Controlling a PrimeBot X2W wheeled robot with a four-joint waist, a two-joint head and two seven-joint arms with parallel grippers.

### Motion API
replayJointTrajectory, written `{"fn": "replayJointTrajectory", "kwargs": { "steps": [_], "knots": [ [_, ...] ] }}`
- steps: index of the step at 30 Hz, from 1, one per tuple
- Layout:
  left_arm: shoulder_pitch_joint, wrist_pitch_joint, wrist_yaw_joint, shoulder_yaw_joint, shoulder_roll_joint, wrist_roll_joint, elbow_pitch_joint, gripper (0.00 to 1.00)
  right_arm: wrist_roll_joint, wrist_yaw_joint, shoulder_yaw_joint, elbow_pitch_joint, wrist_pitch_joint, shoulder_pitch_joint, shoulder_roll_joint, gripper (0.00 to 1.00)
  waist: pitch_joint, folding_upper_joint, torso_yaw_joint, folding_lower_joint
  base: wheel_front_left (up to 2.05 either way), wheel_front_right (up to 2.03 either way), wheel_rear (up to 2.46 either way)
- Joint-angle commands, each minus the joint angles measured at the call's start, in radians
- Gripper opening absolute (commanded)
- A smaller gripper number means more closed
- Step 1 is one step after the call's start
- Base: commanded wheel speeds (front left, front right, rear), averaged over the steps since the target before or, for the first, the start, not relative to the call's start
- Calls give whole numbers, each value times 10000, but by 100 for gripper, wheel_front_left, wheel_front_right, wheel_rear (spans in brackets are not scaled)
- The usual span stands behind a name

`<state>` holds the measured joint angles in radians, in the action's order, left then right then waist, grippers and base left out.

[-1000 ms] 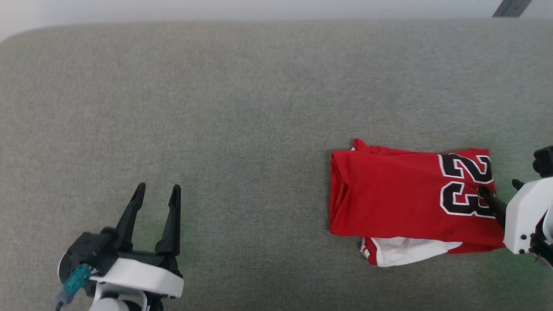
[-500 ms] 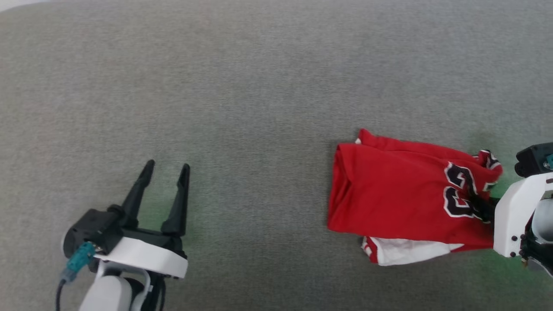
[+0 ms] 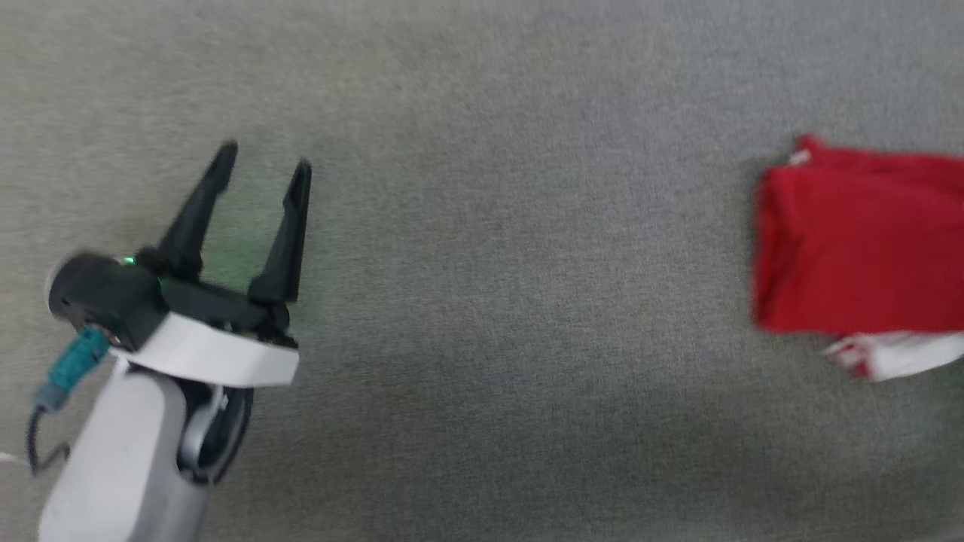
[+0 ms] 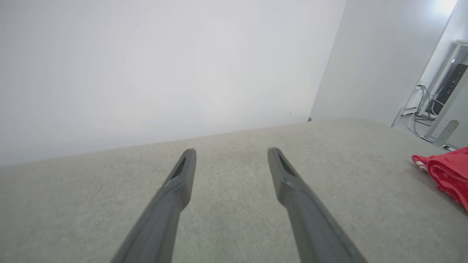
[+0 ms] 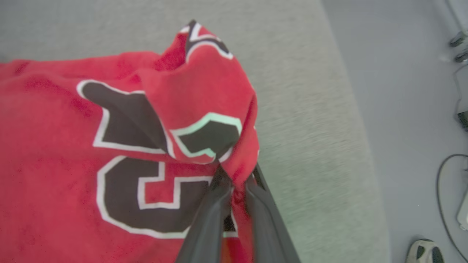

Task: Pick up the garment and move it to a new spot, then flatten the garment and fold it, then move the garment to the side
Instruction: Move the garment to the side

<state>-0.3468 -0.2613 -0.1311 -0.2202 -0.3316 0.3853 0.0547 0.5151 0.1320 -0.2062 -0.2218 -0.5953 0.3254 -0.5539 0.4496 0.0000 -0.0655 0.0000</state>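
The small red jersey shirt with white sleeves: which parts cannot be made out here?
- Head view: the red jersey shirt is blurred, and the right edge cuts off its right part.
- Left wrist view: the right edge cuts off all but a red corner.
- Right wrist view: a raised fold, pinched by the right gripper, hides part of the black number.

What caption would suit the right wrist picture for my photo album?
Right hand pinching a bunched-up edge of the red jersey, which lies on a grey surface.
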Motion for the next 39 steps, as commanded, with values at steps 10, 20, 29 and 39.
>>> {"fn": "replayJointTrajectory", "kwargs": {
  "steps": [10,20,29,39],
  "knots": [
    [-1995,-53,11,-324,-812,126,-586,100,-2196,-27,-2149,-2279,1490,2251,-510,0,1415,0,-250,0,0,0,0],
    [-2118,-53,11,-266,-1045,166,-790,100,-4358,-27,-2934,-3941,2259,4027,205,0,1717,0,-150,0,0,0,0],
    [-1392,-53,11,147,-698,153,-284,100,-4840,-27,-2173,-4313,2810,4179,453,100,908,0,-154,0,0,0,0],
    [392,-53,11,645,136,-99,688,100,-3283,-29,614,-3206,4042,2908,874,100,-1014,0,281,0,0,0,0]
  ]
}}
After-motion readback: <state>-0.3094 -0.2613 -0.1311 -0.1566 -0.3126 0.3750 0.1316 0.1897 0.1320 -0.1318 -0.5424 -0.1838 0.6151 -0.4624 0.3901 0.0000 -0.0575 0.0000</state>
